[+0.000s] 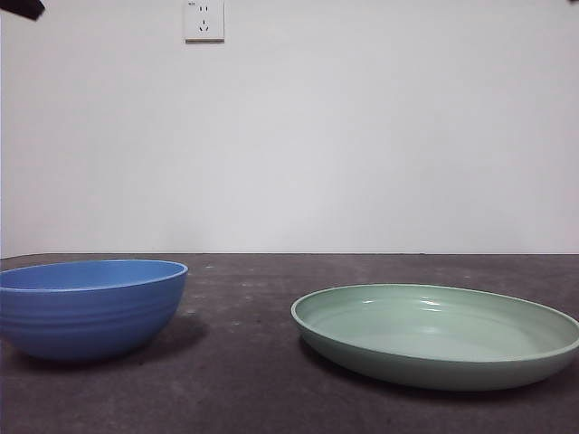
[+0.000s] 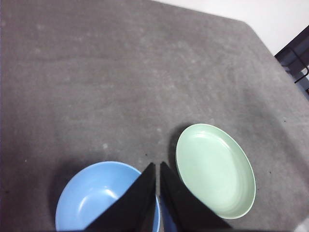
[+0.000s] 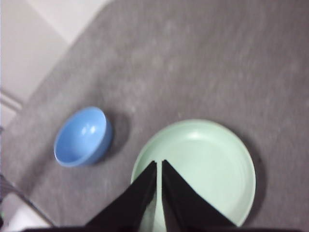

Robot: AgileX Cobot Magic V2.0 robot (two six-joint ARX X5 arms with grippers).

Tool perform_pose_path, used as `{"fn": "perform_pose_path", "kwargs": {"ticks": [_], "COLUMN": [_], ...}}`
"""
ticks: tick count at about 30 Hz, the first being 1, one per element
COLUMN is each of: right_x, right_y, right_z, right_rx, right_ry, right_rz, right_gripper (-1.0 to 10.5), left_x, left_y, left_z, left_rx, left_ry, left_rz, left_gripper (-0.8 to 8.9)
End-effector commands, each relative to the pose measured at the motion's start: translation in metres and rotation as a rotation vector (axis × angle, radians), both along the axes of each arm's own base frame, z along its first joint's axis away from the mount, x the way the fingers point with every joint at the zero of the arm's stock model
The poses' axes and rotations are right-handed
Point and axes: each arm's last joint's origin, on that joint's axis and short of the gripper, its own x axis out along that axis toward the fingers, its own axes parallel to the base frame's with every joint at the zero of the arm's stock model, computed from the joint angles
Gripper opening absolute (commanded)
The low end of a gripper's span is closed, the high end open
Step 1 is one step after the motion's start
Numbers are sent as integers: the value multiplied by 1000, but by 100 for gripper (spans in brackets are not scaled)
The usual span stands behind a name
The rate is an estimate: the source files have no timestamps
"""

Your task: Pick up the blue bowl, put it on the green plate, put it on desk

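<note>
A plain white wall [image 1: 362,136] fills the background, evenly lit. A white wall socket [image 1: 204,20] sits at about 11 o'clock, high on the wall. In the left wrist view, a dark frame [image 2: 297,58] of some furniture shows at about 2 o'clock.

We're looking at one blue bowl [image 1: 88,306] sitting on the table [image 1: 253,380], and one green plate [image 1: 436,334] lying beside it, apart. That's two dishes showing in all, one of each kind. One wall socket [image 1: 204,20] is showing on the wall behind. Two pincers are hanging overhead, the left pincer [image 2: 158,166] and the right pincer [image 3: 159,164].
</note>
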Motion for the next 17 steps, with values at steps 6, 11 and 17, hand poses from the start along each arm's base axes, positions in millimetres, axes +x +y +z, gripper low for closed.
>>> {"fn": "perform_pose_path", "kwargs": {"ticks": [6,11,17], "right_x": [6,6,6], "right_y": [0,0,0], "right_z": [-4,-4,-4], "right_rx": [-35,-40,-40], "right_ry": [35,29,29], "right_rz": [32,36,36], "right_gripper": [13,170,583], "left_x": [5,5,5], "left_y": [-1,-1,-1], "left_z": [1,1,1], "left_rx": [4,4,-2], "left_ry": [11,15,20], "left_rz": [-16,-16,-12], "left_gripper": [38,320,565]}}
